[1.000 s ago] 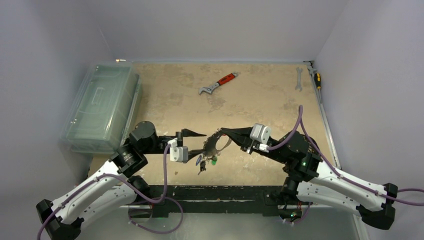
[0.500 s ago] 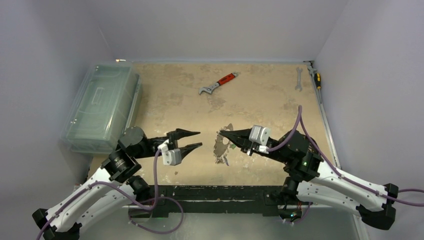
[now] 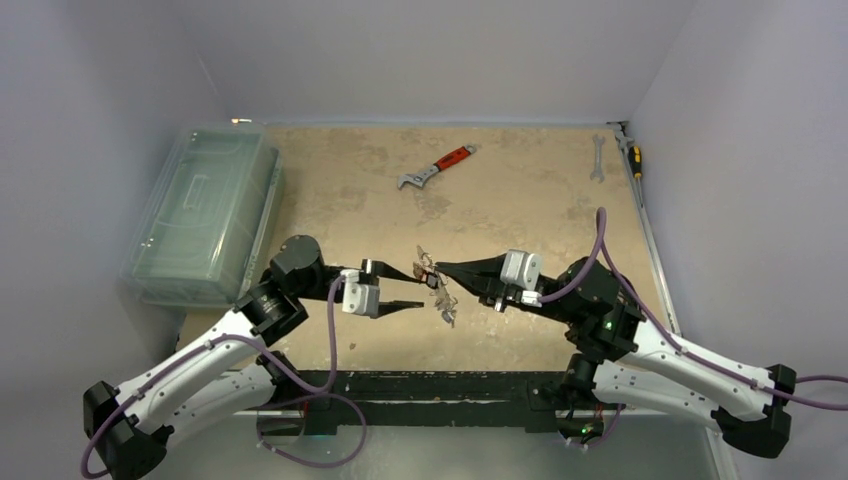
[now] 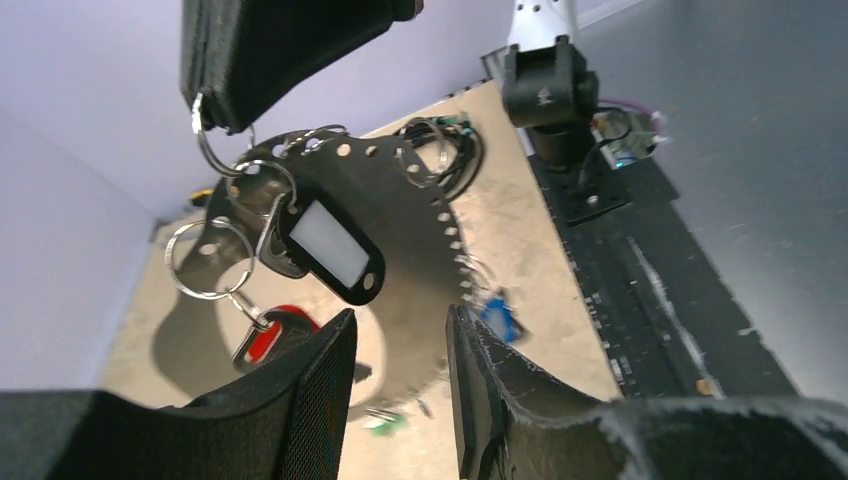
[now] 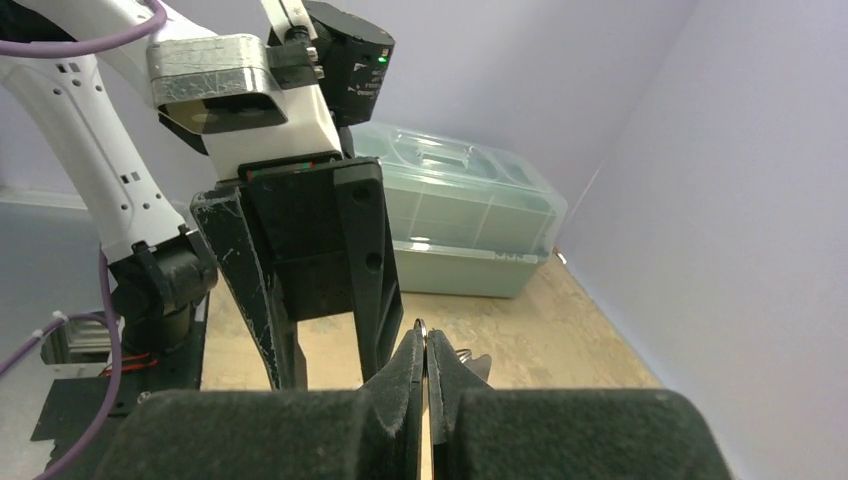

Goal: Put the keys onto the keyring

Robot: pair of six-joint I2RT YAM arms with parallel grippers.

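I see a tan, stained table (image 3: 520, 200) closed in by pale lilac walls (image 3: 430, 50); a clear box (image 3: 200, 210) sits at its left edge, a wrench (image 3: 437, 167) and a spanner (image 3: 597, 157) lie far back; the right gripper (image 3: 440, 268) clamps the keyring (image 3: 440, 292) over the near middle, keys (image 4: 268, 338) hanging on it; the left gripper (image 3: 403, 288) is spread apart just beside it.

Keyring (image 4: 405, 215) lower edge hidden behind left pincer fingers (image 4: 300, 410); green key (image 4: 385, 424) blurred.

White shells and black joints on the left arm (image 3: 190, 375) and right arm (image 3: 690, 375); purple cables (image 3: 601, 232); one green light (image 3: 607, 326).
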